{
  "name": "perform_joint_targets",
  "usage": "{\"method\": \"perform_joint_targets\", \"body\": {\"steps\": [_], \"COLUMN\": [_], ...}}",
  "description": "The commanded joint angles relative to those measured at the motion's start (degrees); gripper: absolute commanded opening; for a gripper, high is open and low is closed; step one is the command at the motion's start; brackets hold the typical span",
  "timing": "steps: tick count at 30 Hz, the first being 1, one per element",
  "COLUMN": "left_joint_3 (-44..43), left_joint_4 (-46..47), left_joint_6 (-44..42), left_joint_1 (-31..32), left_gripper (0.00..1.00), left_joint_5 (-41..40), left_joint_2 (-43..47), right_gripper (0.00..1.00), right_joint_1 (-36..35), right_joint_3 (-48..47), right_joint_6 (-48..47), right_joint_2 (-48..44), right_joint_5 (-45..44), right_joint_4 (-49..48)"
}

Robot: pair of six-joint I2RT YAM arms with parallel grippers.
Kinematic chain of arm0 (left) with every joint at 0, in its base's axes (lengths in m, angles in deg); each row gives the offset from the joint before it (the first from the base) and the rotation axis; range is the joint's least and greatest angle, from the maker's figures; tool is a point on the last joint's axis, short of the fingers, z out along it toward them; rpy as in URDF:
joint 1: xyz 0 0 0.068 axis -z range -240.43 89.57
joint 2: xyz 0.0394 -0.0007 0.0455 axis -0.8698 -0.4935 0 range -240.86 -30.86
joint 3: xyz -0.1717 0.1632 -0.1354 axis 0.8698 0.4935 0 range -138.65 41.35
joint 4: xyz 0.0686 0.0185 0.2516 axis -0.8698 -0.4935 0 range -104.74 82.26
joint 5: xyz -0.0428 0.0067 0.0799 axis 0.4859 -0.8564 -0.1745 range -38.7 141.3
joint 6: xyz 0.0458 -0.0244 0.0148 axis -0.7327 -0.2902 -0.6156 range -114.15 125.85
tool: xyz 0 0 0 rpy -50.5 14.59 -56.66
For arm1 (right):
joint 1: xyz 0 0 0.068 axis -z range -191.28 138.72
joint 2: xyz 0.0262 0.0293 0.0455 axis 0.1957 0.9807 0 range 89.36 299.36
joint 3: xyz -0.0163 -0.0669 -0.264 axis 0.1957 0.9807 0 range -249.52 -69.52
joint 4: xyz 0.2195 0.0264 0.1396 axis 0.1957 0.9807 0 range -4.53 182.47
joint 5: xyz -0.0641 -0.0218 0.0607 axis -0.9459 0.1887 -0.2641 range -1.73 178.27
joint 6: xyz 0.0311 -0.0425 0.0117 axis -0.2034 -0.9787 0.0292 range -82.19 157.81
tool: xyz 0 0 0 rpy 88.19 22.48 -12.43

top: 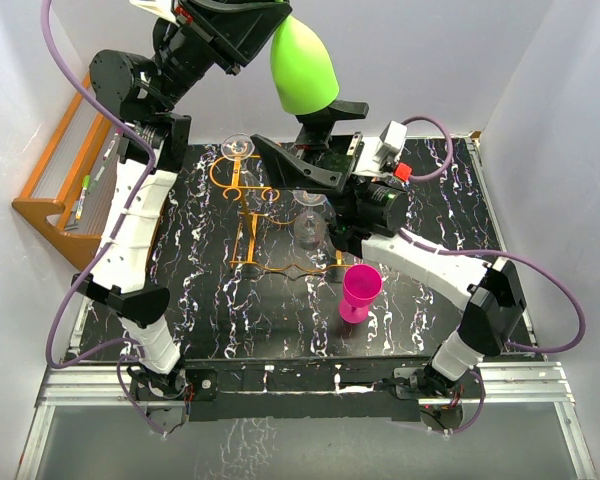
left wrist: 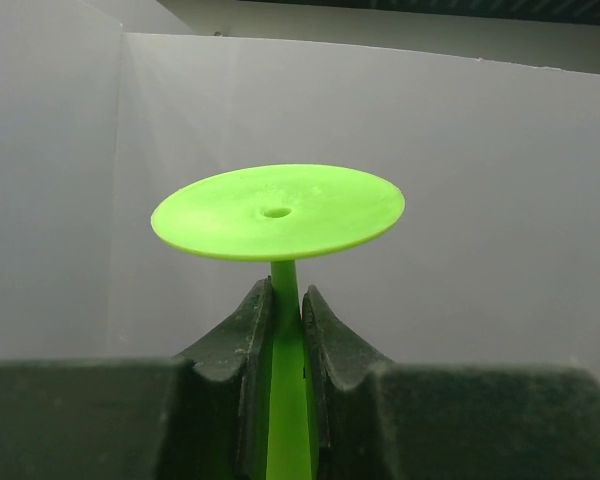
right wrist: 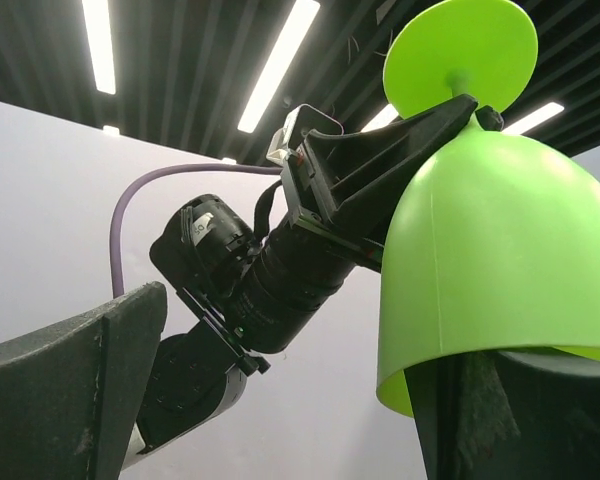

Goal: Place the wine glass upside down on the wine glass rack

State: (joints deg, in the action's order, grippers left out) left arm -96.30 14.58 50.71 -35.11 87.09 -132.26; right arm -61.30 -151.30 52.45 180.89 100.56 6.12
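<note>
- Top view: the green wine glass [top: 302, 65] hung bowl-down, high over the far side of the surface [top: 210, 310], clamped by the left end effector [top: 270, 25]. It was not yet on the wine glass rack [top: 248, 215]. The right end effector [top: 315, 138] sat just below it, spread wide and holding nothing. Two clear glasses [top: 238, 148] were at the rack, and a pink glass [top: 361, 288] stood near it, seemingly empty.
- Left wrist: the fingers [left wrist: 250, 330] pinched the stem [left wrist: 285, 285] under the foot [left wrist: 278, 212].
- Right wrist: the bowl [right wrist: 490, 260] showed no contents. One finger [right wrist: 475, 420] met its rim, though contact was unclear. Lowering the glass and sliding the stem into a rail seemed left to do.
</note>
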Motion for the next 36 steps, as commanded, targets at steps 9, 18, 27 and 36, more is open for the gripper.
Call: {"method": "perform_joint_targets", "body": {"steps": [9, 18, 27, 36], "left_joint_3": [-2.8, -3.1, -5.55, -5.18], "left_joint_4": [0.87, 0.93, 0.19, -0.69], "left_joint_6": [-2.77, -3.56, -6.61, -8.43], "left_joint_1": [0.17, 0.17, 0.17, 0.17], "left_gripper": [0.0, 0.0, 0.0, 0.0], "left_joint_5": [2.34, 3.02, 2.71, 2.67], "left_joint_2": [0.33, 1.37, 1.91, 2.52], "right_gripper": [0.98, 0.98, 0.98, 0.98], "right_joint_1": [-0.74, -0.74, -1.21, -1.4], "right_joint_3": [-0.72, 1.15, 4.27, 5.1], "right_joint_6": [-4.36, -6.57, -8.35, -9.44], "right_joint_2": [-3.64, -4.68, -7.13, -8.15], "right_joint_5": [-0.72, -1.56, -3.11, -2.79], "right_joint_4": [9.32, 13.61, 14.84, 16.86]}}
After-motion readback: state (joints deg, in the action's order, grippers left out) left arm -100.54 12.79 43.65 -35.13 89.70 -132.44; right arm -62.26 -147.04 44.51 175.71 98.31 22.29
